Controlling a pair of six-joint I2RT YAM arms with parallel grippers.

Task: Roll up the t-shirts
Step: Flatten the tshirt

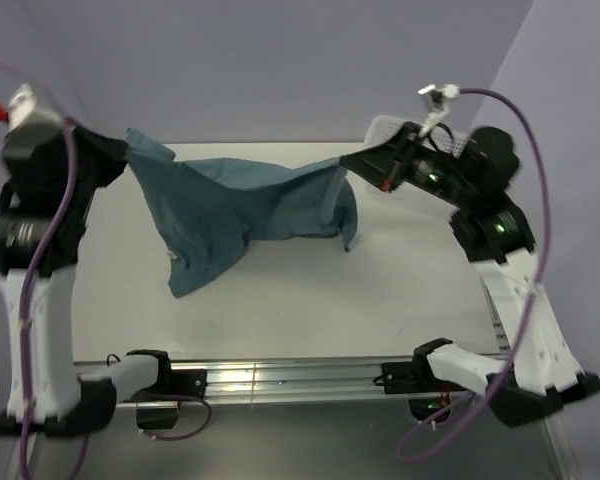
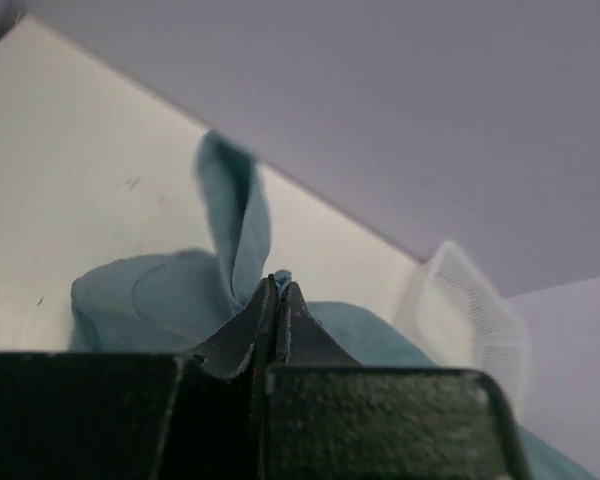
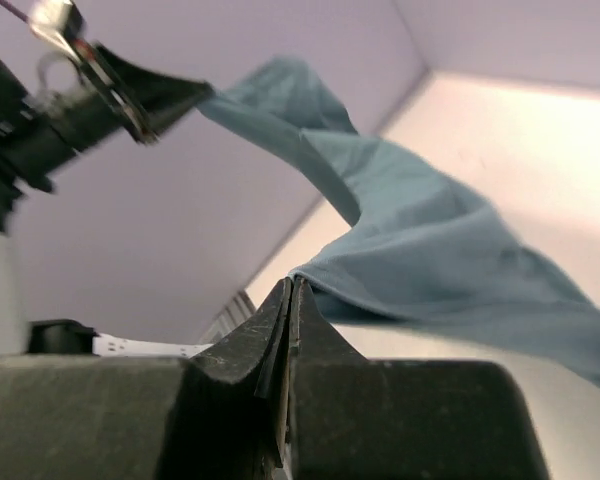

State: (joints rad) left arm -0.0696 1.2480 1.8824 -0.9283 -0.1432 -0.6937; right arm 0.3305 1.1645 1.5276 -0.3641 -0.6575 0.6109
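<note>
Aloft, t-shirt (image 1: 240, 205) edges pinched in L gripper (image 1: 123, 152) & R gripper (image 1: 346, 160), above table (image 1: 380, 290).

The top camera looks down from behind the arms over the flat white table (image 1: 310, 290). The wrist cameras sit close behind the left gripper (image 2: 280, 288) and the right gripper (image 3: 292, 288), facing inward. All three views share the soft teal t-shirt (image 1: 230, 205).

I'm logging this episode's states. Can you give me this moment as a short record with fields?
left gripper: jaws shut on the t-shirt
right gripper: jaws shut on the t-shirt
t-shirt: teal, stretched between both grippers, hanging over the table
basket: white mesh, at the table's far right
rolling: not begun
</note>
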